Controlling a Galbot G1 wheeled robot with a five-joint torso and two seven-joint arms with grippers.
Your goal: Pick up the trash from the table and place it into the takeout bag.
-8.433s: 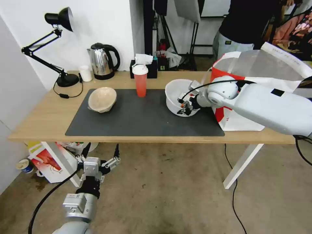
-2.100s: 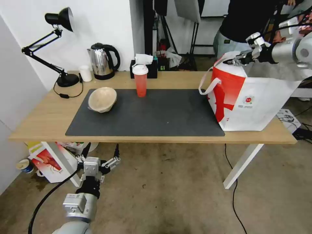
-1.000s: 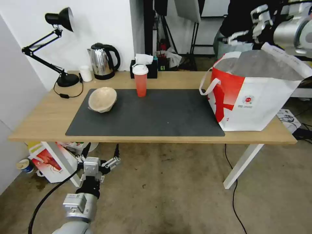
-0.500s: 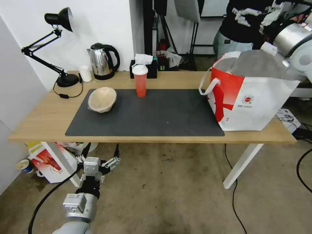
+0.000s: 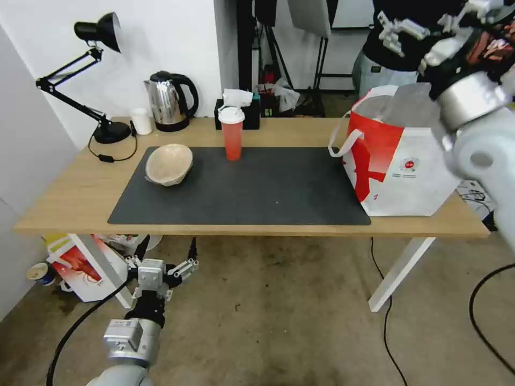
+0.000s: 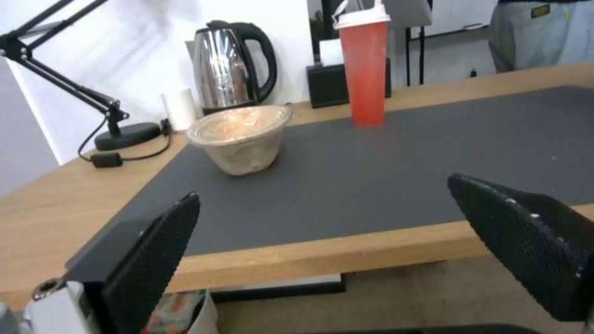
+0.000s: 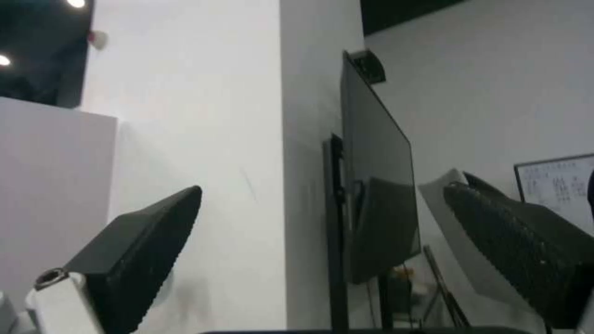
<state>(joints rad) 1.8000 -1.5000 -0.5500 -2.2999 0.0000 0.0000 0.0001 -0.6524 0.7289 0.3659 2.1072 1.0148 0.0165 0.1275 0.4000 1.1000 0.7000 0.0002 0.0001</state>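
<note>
Currently: right claw point(image 5: 424, 33) open, empty, above takeout bag point(image 5: 407, 166), contents hidden; left claw point(image 5: 163, 256) open below desk point(image 5: 70, 203).

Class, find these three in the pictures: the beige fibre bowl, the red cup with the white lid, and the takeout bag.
beige fibre bowl point(image 5: 169, 163), head view, on its inside.
red cup point(image 5: 232, 140), head view, on its red body.
takeout bag point(image 5: 410, 182), head view, on its white front wall.

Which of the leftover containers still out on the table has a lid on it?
The tall red cup, standing upright at the mat's far edge, wears a white lid. The beige bowl to its left on the mat is upright and has a clear lid on too.
</note>
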